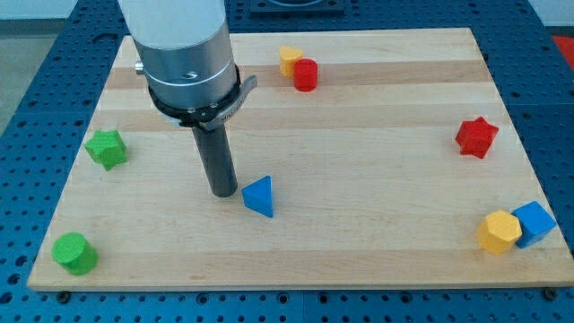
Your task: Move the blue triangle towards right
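Note:
The blue triangle lies on the wooden board, a little left of its middle and towards the view's bottom. My tip stands on the board just to the triangle's left, very close to it; whether they touch cannot be told. The rod rises from there into the arm's grey and white body at the view's top left.
A green star and a green cylinder lie at the left. A yellow block and red cylinder touch at the top. A red star lies at the right. A yellow hexagon and blue cube sit at the bottom right.

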Robot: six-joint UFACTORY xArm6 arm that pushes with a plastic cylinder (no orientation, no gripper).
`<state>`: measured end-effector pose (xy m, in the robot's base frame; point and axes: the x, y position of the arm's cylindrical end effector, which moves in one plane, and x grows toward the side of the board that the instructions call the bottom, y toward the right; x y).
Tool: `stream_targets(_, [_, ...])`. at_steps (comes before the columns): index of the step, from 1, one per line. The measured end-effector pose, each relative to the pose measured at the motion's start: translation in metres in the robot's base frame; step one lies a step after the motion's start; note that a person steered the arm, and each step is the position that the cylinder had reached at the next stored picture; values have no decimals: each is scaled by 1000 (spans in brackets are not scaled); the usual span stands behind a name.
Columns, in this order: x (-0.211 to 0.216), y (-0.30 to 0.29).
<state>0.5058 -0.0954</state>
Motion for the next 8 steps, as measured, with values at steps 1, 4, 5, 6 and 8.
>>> stream_targets(1, [4, -2])
stream_targets(4, [15, 34])
stream_targets(5, [15, 60])
stream_targets(6, [15, 81])
stream_targets(8, [15, 122])
